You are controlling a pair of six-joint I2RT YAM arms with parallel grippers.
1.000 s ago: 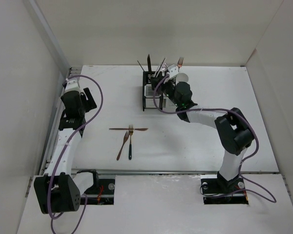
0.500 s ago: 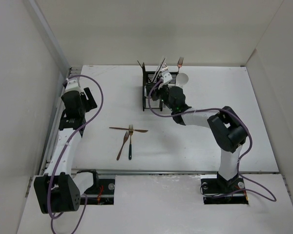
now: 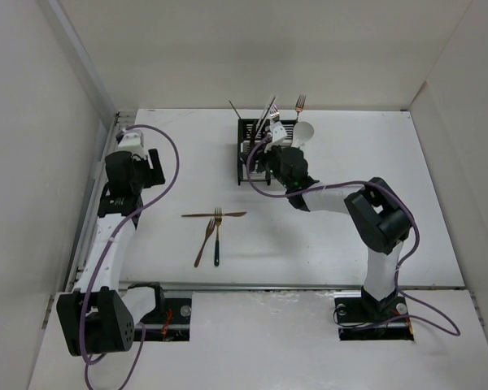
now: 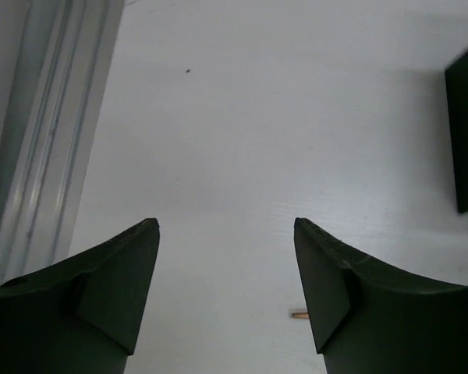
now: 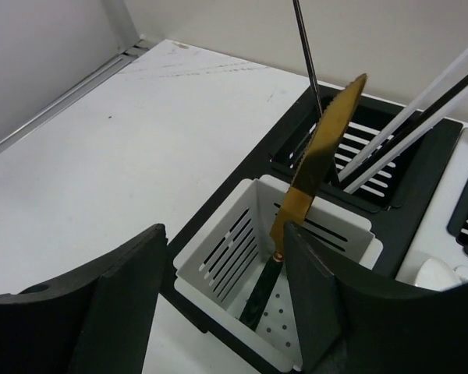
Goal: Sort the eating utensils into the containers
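Right pincer (image 5: 223, 230) hovered over caddy (image 3: 244, 153), fingers spread wide, gripping nothing. Gold-bladed knife (image 5: 321, 152) stood tilted in white bin (image 5: 218, 269), black handle down, just beside right finger; contact unclear. Chopsticks (image 5: 421, 97) and thin rod (image 5: 306, 62) leaned in black slot behind. Left pincer (image 4: 225, 226) hung with fingers apart over bare surface (image 4: 257, 117), well away from caddy. Copper tip (image 4: 299, 315) showed beside its right finger. Fork (image 3: 217, 240), brown fork (image 3: 203, 244) and slim copper piece (image 3: 195, 214) lay together mid-surface, between arms.

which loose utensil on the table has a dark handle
The fork lying straight, right of the slanted piece; that and the crosswise piece are copper throughout.
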